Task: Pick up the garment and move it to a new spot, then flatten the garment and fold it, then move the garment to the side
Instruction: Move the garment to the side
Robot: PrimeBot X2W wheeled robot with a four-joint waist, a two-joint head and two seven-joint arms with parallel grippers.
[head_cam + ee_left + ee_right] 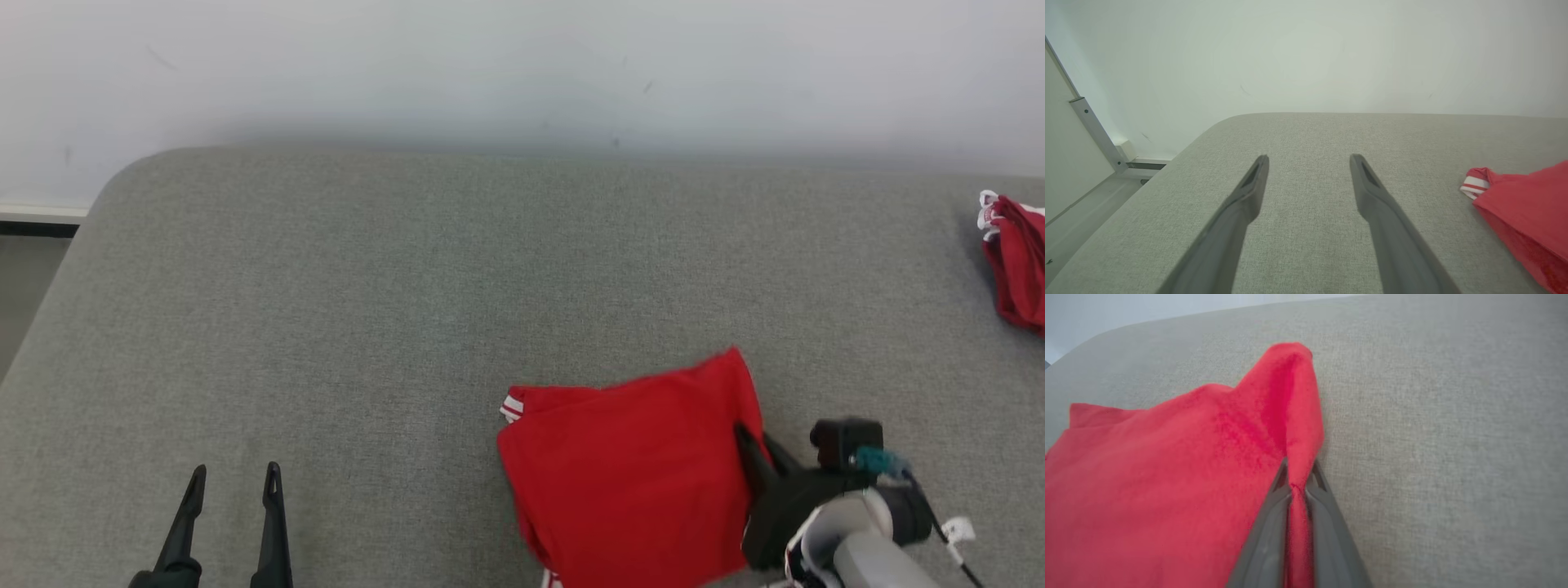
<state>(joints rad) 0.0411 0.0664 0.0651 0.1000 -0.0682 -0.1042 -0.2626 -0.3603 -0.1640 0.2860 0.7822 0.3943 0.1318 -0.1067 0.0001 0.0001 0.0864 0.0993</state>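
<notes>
A folded red garment (629,465) with white stripe trim lies on the grey fabric surface (408,310), right of centre near the front edge. My right gripper (744,437) is shut on the garment's right edge; in the right wrist view the red cloth (1208,477) is pinched between the two fingers (1269,522) and its corner stands up in a fold. At the lower left my left gripper (234,475) stands open over bare fabric, well apart from the garment. The left wrist view shows that gripper (1309,157) with the garment's striped trim (1475,183) off to the right.
Another red garment (1016,261) with white trim lies bunched at the far right edge. A pale wall (522,65) runs behind the surface. The surface's rounded left corner (122,175) drops to a floor and baseboard (37,220).
</notes>
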